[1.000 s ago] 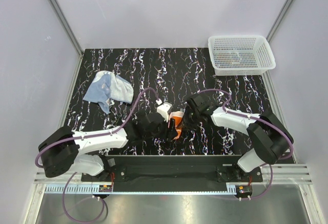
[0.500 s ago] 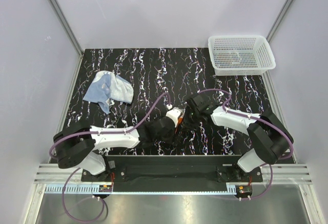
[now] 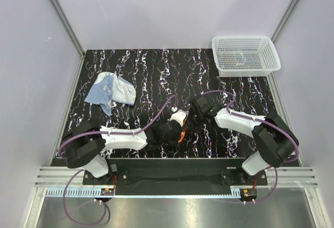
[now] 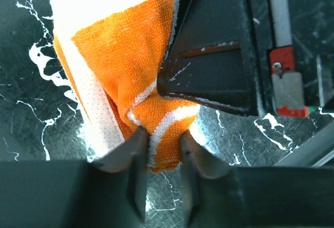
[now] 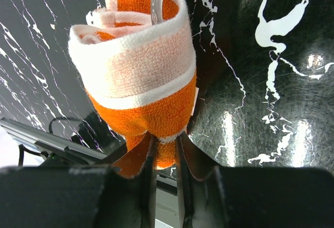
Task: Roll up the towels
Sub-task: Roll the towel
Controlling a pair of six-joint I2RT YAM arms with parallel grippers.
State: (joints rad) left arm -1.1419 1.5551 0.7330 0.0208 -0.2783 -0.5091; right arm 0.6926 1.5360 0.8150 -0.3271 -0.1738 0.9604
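I have both of my tools on one orange-and-white towel [image 3: 182, 133], which sits near the middle of the counter's [image 3: 156, 71] near edge, between my two arms. My left gripper [image 4: 162, 150] is clamped on it: in the left wrist view the jaws stand almost together, with a fold of orange cloth and a white stripe pinched between them. The rest of the towel [image 4: 120, 56] bunches up beyond the jaws, partly off the dark marbled surface. My right gripper [image 5: 163, 150] is also closed on the cloth, its jaws narrowly apart and nipping the orange lower end of the bundle. From that side the towel [image 5: 138, 76] looks like a loose roll, with a broad white band wrapped round an orange core. Seen from above, my left gripper [image 3: 175, 129] and right gripper [image 3: 192, 118] meet at the towel from opposite sides, nearly touching. A second, blue-and-white towel [image 3: 110, 91] lies crumpled near the left edge, well apart from my arms. A white mesh basket [image 3: 271, 63] stands in the far right corner.
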